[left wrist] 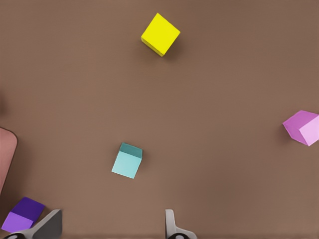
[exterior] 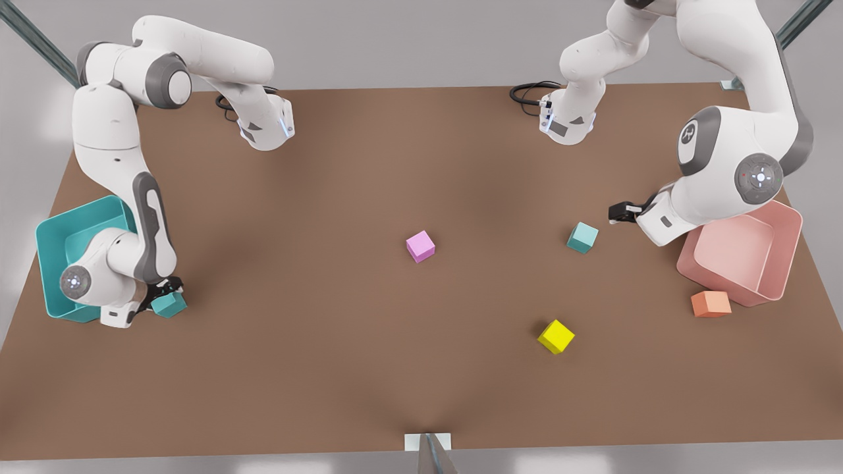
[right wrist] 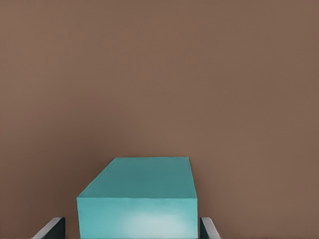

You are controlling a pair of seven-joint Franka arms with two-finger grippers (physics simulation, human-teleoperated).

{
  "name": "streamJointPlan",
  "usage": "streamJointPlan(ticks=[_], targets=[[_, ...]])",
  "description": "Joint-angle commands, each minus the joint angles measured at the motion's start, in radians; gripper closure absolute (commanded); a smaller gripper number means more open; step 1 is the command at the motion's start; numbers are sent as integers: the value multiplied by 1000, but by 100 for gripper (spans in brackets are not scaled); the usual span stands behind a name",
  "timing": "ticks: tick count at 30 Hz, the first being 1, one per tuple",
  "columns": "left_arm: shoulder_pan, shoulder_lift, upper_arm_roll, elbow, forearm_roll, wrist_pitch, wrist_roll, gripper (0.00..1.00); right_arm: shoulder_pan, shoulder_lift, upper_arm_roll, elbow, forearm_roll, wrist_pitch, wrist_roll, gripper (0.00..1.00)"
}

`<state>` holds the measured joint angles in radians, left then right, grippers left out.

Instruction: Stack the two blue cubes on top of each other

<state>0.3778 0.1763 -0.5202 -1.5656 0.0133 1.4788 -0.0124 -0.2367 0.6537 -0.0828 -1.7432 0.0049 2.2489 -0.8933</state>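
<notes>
One blue cube lies at the front view's left, beside the teal bin. My right gripper is lowered over it and open. In the right wrist view this cube sits between the two fingertips, with a thin gap showing on one side. The other blue cube rests alone on the table at the front view's right. My left gripper hovers just beyond it, open and holding nothing. The left wrist view shows that cube ahead of the open gripper.
A teal bin stands at the front view's left edge and a pink bin at its right. Loose cubes: pink, yellow, orange, and a purple one near the left gripper.
</notes>
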Motion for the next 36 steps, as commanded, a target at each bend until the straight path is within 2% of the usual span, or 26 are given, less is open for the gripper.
streamJointPlan(ticks=[1,7,8,9,11,15,18,19,20,21,22,23,25,26,27,30,32,33,36], targets=[[1,0,-1,-1,2,1,0,0,2,3,0,-1,1,-2,31,0],[3,2,0,-1,1,1,0,0,1,27,0,1,1,-3,28,0],[1,2,-1,-1,1,1,0,0,0,29,1,2,1,-3,25,11],[1,2,0,-1,1,1,0,0,0,29,0,2,1,-3,22,29],[3,2,0,-1,1,1,0,0,2,29,1,5,1,-11,22,45],[78,17,9,1,2,-29,-1,0,4,21,9,45,3,-74,30,45],[75,75,9,-1,46,-29,-24,0,100,-28,12,131,3,-290,171,45],[72,126,9,7,83,-11,-125,0,144,-28,12,148,4,-321,236,45],[87,137,29,-83,86,139,-182,0,215,-32,12,169,4,-330,329,44],[-38,39,257,-304,59,357,-188,0,290,-31,12,200,30,-365,433,44],[-190,9,434,-392,21,446,-318,0,352,-29,12,215,35,-365,506,44],[-192,11,436,-413,-2,455,-423,0,404,-23,12,249,44,-365,608,44],[-189,-26,445,-566,-36,581,-445,0,506,-6,12,289,44,-362,810,44],[-189,-29,469,-580,-51,592,-449,0,583,9,12,303,58,-354,942,44],[-197,-29,470,-623,-127,690,-514,0,648,23,12,333,87,-354,1071,44],[-203,-26,468,-642,-160,738,-744,0,778,141,12,531,87,-354,1375,44],[-203,-34,468,-677,-193,745,-764,0,836,202,11,623,84,-354,1467,44],[-208,-34,467,-734,-194,830,-762,0,840,218,11,642,84,-351,1469,43],[-200,-27,468,-768,-196,836,-777,0,912,248,11,665,84,-290,1613,43]])
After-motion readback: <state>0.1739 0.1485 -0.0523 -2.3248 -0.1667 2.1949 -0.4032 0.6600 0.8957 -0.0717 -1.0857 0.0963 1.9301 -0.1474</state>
